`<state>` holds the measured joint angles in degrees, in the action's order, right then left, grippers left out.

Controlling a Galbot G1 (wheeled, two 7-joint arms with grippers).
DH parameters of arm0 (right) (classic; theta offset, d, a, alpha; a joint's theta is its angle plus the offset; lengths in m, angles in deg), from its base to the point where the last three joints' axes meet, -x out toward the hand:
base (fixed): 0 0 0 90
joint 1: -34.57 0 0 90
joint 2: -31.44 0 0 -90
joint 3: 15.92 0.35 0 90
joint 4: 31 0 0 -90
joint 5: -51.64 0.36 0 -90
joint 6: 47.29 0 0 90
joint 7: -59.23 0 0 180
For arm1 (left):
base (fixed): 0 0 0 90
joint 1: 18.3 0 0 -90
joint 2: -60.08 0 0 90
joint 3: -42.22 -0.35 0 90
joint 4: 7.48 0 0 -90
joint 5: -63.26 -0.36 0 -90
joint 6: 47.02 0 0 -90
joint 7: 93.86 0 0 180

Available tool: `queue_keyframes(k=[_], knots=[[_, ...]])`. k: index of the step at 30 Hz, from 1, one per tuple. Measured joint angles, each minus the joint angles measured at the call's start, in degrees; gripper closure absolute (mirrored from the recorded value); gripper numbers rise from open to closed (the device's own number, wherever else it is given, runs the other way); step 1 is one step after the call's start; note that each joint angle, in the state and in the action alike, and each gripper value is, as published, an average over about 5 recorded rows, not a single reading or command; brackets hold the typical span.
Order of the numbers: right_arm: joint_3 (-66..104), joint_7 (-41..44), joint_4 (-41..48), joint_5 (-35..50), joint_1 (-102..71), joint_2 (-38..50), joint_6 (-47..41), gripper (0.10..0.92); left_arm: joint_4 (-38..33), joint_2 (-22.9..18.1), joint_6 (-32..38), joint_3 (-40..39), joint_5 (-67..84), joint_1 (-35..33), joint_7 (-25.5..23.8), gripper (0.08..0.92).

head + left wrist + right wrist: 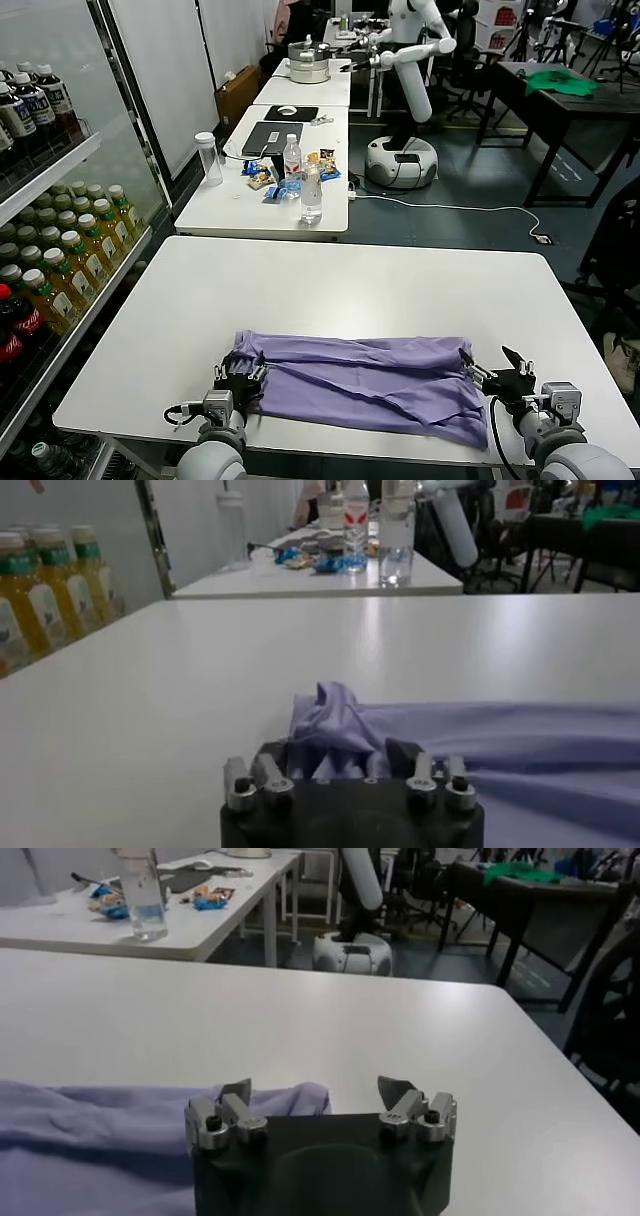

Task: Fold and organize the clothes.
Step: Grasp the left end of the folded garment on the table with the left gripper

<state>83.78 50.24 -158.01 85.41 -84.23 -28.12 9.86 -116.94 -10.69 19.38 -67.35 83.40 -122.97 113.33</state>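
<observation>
Looking down from the head view, I see the lavender T-shirt (365, 382) lying in a long, loosely folded band across the near part of the white bench (350, 285), close to the front edge. My left claw (240, 377) sits at the shirt's left end, fingers apart, with the fabric between them. My right claw (497, 378) sits at the shirt's right end, also spread, just beside the cloth. Behind my bench stands a second bench (215, 212) carrying water bottles (311, 194), snack packets (262, 177) and a laptop (272, 138). A drinks shelf (60, 260) runs along my left side.

Left wrist view: the left claw (340, 758) is open, and a bunched corner of the T-shirt (335, 720) rises between its fingers (272, 768). I cannot tell whether the pads press the cloth. The rest of the shirt lies flat on the bench (200, 680).

Right wrist view: the right claw (318, 1093) is open. One fingertip (236, 1092) is over the shirt's (130, 1123) end; the other is over bare bench (300, 998).
</observation>
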Motion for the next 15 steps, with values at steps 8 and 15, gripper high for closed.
queue_keyframes(k=[8,15], knots=[[0.53,-0.19,-0.50,0.43,-0.13,0.46,0.01,0.203,0.80,1.05,0.52,2.32,3.03,0.39,-0.62,0.684],[0.39,-0.41,-0.62,0.65,0.27,0.44,0.17,0.203,0.30,6.43,0.46,8.64,9.03,-0.31,-1.80,0.853]])
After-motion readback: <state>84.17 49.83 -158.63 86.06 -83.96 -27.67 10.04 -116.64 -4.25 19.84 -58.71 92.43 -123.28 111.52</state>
